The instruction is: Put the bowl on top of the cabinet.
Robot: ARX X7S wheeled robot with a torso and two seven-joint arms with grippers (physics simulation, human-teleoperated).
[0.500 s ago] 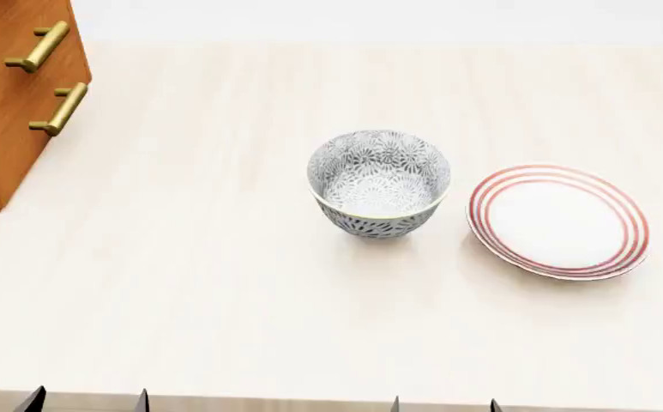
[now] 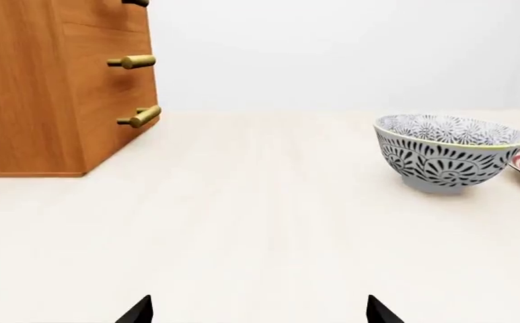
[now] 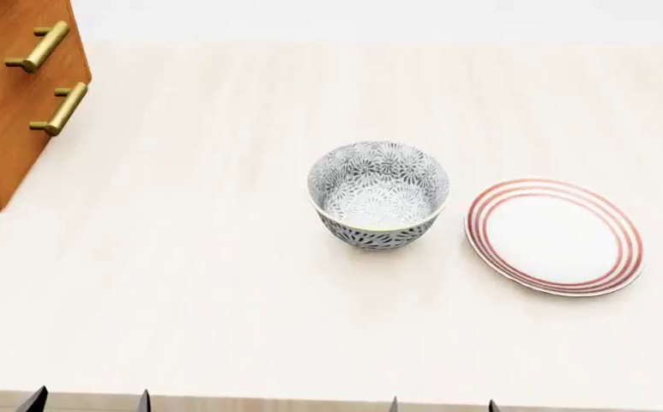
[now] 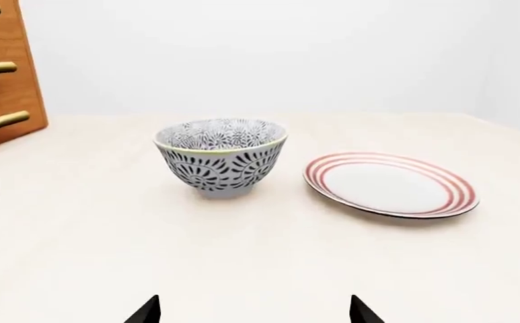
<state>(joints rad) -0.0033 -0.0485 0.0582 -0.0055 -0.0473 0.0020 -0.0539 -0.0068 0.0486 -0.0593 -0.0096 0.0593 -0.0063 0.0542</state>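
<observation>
Bowl [image 3: 378, 196]: upright mid-tabletop [image 3: 194, 283], just beside plate [image 3: 554, 236], well apart from cabinet [image 3: 11, 94]. Likely stiff, glazed, slippery, breakable; best pinched across rim wall. Left gripper [image 2: 257, 311] and right gripper [image 4: 253, 309]: jaws wide, holding nothing.

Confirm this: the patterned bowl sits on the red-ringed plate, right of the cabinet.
Not quite. The bowl stands on the table beside the plate, not on it; the head view shows a gap. It is right of the cabinet.
</observation>
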